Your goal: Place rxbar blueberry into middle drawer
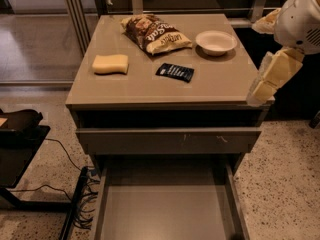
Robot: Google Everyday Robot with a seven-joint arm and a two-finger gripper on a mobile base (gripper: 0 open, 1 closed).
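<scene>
Snack bar (175, 72) lying flat on surface (145, 91), seeming light, thin, slippery; pinching across narrow width seeming best. Gripper (264, 85) hanging beside right edge, open or closed: cannot tell.

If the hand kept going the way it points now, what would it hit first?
The hand, off the cabinet's right side, points down-left. It would likely first meet the front right corner of the cabinet top, though depth is unclear.

white arm (300, 16) at far right, jaws down and leftward
</scene>
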